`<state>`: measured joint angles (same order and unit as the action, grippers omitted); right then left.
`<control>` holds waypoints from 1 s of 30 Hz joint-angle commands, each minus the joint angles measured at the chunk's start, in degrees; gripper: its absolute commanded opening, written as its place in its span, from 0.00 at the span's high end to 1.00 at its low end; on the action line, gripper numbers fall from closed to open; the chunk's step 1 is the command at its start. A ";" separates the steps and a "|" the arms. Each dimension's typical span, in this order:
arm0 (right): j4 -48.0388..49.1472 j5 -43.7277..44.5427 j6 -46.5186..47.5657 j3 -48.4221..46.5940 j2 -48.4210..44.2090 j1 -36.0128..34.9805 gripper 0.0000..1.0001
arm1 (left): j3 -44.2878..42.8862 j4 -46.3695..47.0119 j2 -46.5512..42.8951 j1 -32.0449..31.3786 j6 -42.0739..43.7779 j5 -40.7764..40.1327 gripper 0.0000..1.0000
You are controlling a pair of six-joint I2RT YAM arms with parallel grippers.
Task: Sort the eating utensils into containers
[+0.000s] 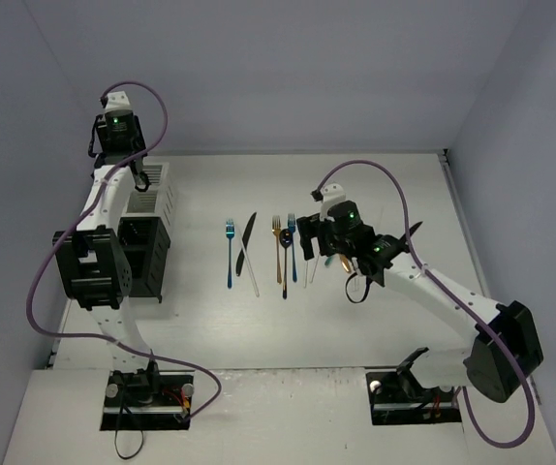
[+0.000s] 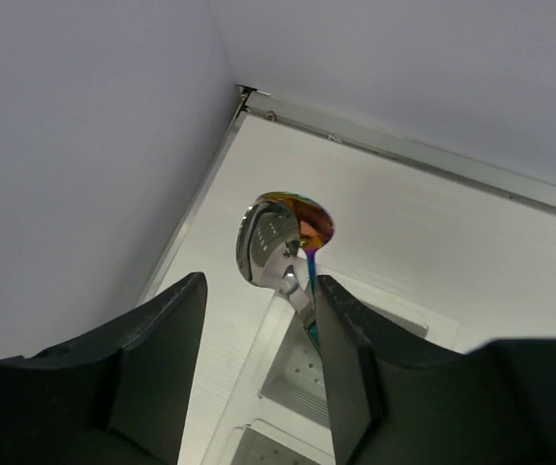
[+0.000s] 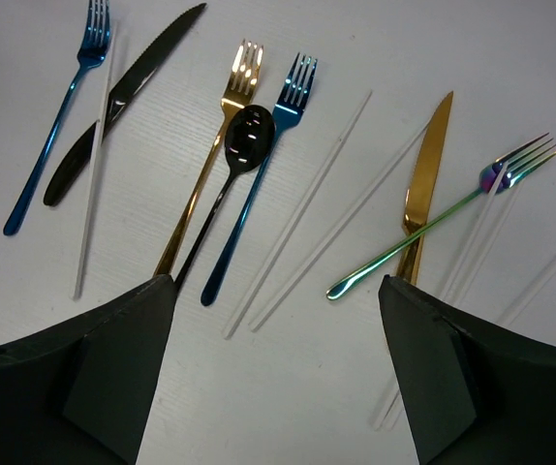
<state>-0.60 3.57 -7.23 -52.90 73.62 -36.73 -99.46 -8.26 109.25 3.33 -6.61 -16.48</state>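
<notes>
My left gripper (image 2: 259, 286) hangs over a white container (image 2: 302, 387), with its jaws apart. A silver spoon (image 2: 266, 242) and a rainbow-tinted spoon (image 2: 314, 229) stand in that container, their handles close against the right finger. From above, the white containers (image 1: 158, 190) and black containers (image 1: 144, 258) line the left side. My right gripper (image 3: 276, 286) is open and hovers above loose utensils: a gold fork (image 3: 215, 145), a black spoon (image 3: 247, 140), a blue fork (image 3: 259, 174), pale chopsticks (image 3: 302, 203), a gold knife (image 3: 423, 184) and a green-tinted fork (image 3: 443, 218). Nothing lies between its fingers.
Farther left on the table lie another blue fork (image 1: 230, 252), a black knife (image 1: 247, 242) and a single chopstick (image 1: 252, 276). The left arm (image 1: 89, 262) covers part of the container row. Walls close the table at the back and sides.
</notes>
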 commanded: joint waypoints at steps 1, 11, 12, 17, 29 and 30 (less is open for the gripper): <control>2.79 3.73 -5.98 -1.88 3.19 0.17 0.21 | -1.76 1.53 -5.01 -0.37 -4.02 1.86 0.44; 2.79 6.34 -15.25 -2.35 7.32 -1.35 0.48 | 1.27 -10.67 -21.78 -11.14 -7.41 8.08 0.30; 2.79 6.59 -16.11 -2.68 7.86 -1.79 0.50 | 2.66 -12.01 -23.41 -12.30 -7.83 9.12 0.29; 2.79 9.45 -20.99 -1.32 9.95 -2.64 0.55 | 16.12 -13.71 -33.47 -17.59 -15.26 19.70 0.26; -1.39 13.02 -25.11 10.65 -6.09 9.99 0.54 | 17.50 -14.30 -18.76 -40.73 -20.39 22.43 0.30; -1.73 12.94 -24.45 11.09 -7.72 10.61 0.54 | 16.45 -14.29 -15.57 -41.12 -20.12 24.22 0.33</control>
<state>-1.71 13.86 -31.14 -42.67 74.22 -29.77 -78.01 -23.22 87.05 -35.84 -25.37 4.03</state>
